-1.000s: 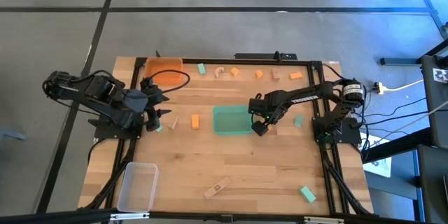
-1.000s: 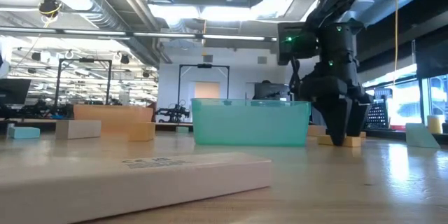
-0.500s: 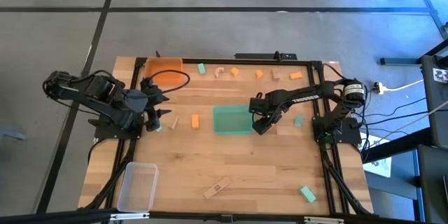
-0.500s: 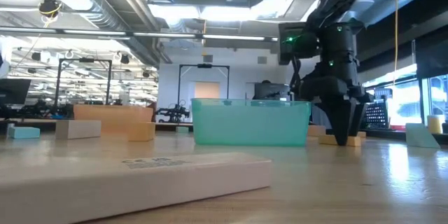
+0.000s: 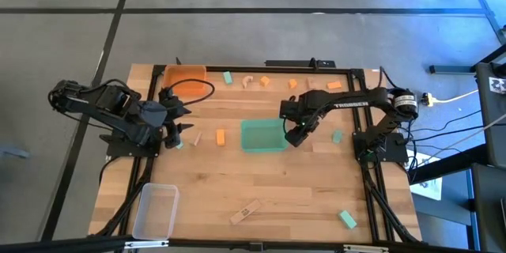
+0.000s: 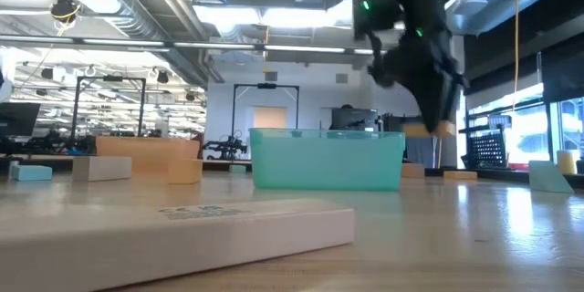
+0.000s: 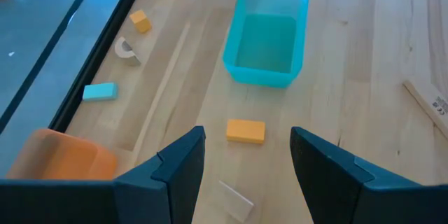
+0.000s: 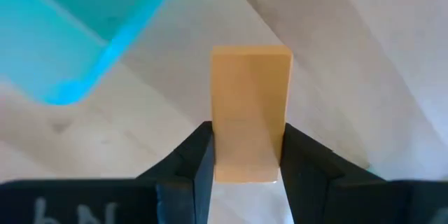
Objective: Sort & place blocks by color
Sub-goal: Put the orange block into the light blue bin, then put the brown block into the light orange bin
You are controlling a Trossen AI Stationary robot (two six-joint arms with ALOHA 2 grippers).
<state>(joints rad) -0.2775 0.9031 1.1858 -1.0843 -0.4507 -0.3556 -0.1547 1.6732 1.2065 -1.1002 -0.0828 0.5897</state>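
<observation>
Green tray (image 5: 262, 136) mid-table, orange tray (image 5: 183, 79) at far left corner, clear tray (image 5: 156, 209) near left front edge, wooden table (image 5: 300, 198) underneath.

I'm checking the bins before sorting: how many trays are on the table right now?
3. In the high view, an orange tray sits at the table's top-left corner, a green tray mid-table, and a clear tray at the bottom-left corner. None seems hidden.
</observation>
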